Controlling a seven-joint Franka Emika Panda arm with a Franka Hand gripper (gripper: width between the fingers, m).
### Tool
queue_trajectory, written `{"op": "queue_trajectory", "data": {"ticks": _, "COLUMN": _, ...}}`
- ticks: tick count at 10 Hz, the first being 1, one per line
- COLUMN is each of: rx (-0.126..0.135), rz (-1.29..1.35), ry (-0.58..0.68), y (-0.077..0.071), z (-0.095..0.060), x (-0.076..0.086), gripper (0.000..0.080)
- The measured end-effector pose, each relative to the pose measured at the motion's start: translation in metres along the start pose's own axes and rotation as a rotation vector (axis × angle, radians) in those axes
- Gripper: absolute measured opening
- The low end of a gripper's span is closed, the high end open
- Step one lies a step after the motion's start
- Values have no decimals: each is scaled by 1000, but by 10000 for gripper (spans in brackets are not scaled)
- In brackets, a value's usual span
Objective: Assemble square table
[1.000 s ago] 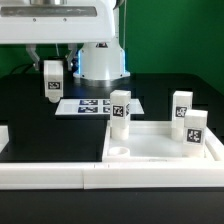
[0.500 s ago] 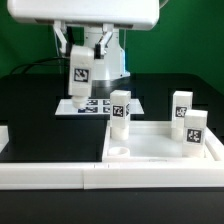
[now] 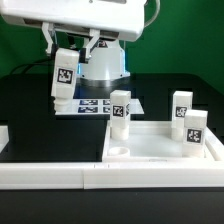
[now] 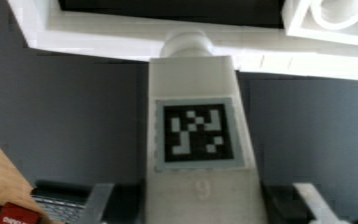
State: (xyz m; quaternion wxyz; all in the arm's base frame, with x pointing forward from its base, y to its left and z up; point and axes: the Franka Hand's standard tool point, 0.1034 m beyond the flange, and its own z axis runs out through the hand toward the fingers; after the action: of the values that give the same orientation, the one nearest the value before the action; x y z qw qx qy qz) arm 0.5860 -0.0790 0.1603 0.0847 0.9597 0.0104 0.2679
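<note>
1. The gripper (image 3: pixel 68 45) is hanging above the table (image 3: pixel 40 110), toward the exterior view's left, and its fingers are clamping a white leg (image 3: pixel 63 74).
2. That leg is hanging clear of the table, tilting slightly, with its tag facing the camera; in the wrist view the leg (image 4: pixel 197 130) is running straight out from between the two fingers (image 4: pixel 105 197), tag up.
3. The marker board (image 3: pixel 95 104) is lying flat on the table, below and just right of the held leg.
4. The slab (image 3: pixel 165 148) is sitting near the camera on the right, pressing against the white bar (image 3: pixel 60 172) that is running along the near edge.
5. A second leg (image 3: pixel 120 112) is standing upright at the slab's far left corner.
6. Two more legs are standing upright on the slab's right side, one farther back (image 3: pixel 181 106) and one nearer (image 3: pixel 194 134), just beside each other.
7. A round socket (image 3: pixel 121 151) is showing open at the slab's near left corner.
</note>
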Motion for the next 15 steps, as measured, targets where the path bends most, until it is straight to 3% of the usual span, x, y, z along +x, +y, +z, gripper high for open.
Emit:
{"op": "queue_trajectory", "data": {"ticks": 1, "rx": 18, "rz": 11, "ry": -10, "y": -16, "z": 5, "x": -4, "gripper": 291}}
{"op": "queue_trajectory", "data": {"ticks": 2, "rx": 46, "rz": 16, "ry": -7, "y": -33, "z": 8, "x": 7, "gripper": 291}}
{"op": "queue_trajectory", "data": {"ticks": 3, "rx": 75, "rz": 41, "ry": 11, "y": -51, "z": 10, "x": 21, "gripper": 291}}
{"op": "queue_trajectory", "data": {"ticks": 4, "rx": 112, "rz": 85, "ry": 24, "y": -78, "z": 8, "x": 38, "gripper": 291}}
{"op": "queue_trajectory", "data": {"ticks": 5, "rx": 143, "rz": 101, "ry": 21, "y": -96, "z": 0, "x": 57, "gripper": 291}}
{"op": "queue_trajectory", "data": {"ticks": 6, "rx": 155, "rz": 105, "ry": 15, "y": -99, "z": -6, "x": 68, "gripper": 291}}
{"op": "queue_trajectory", "data": {"ticks": 11, "rx": 145, "rz": 75, "ry": 17, "y": -94, "z": -3, "x": 60, "gripper": 291}}
{"op": "queue_trajectory", "data": {"ticks": 12, "rx": 124, "rz": 5, "ry": 5, "y": -60, "z": -2, "x": 39, "gripper": 291}}
{"op": "queue_trajectory", "data": {"ticks": 13, "rx": 142, "rz": -39, "ry": -35, "y": -32, "z": 5, "x": 23, "gripper": 291}}
{"op": "queue_trajectory", "data": {"ticks": 14, "rx": 162, "rz": -31, "ry": -37, "y": -24, "z": 12, "x": 18, "gripper": 291}}
{"op": "queue_trajectory", "data": {"ticks": 15, "rx": 174, "rz": -12, "ry": -22, "y": -33, "z": 22, "x": 14, "gripper": 291}}
